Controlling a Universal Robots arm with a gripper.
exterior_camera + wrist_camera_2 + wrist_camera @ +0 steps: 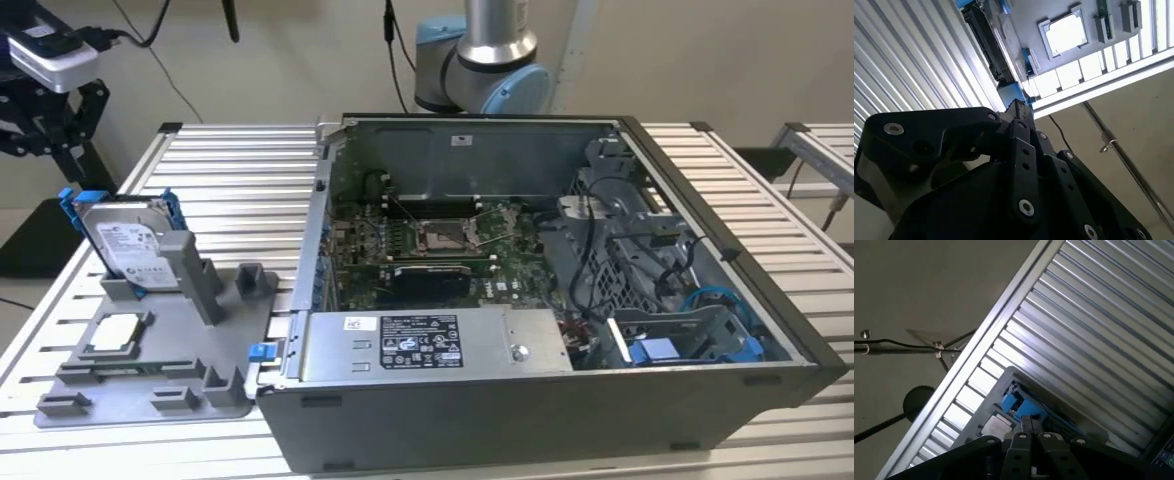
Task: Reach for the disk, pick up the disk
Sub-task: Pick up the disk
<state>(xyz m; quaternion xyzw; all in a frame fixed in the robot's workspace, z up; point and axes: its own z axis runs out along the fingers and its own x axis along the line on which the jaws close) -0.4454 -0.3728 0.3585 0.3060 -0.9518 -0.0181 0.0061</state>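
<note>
The disk (131,240), a silver drive with a white label and a blue frame, stands on edge in a slot of the grey fixture (200,385) at the exterior view's left. My gripper (47,110) hangs above and behind it, near the table's far left corner, apart from the disk. In the second wrist view the gripper's black linkage (1016,112) points at the disk's blue-framed edge (1013,92). In the first wrist view the disk's blue frame (1021,407) lies just beyond the gripper (1026,427).
A small square silver chip (114,333) (1066,32) lies on the fixture in front of the disk. An open computer case (534,420) takes up the middle of the slatted metal table (240,170), with a blue bracket (667,350) inside it.
</note>
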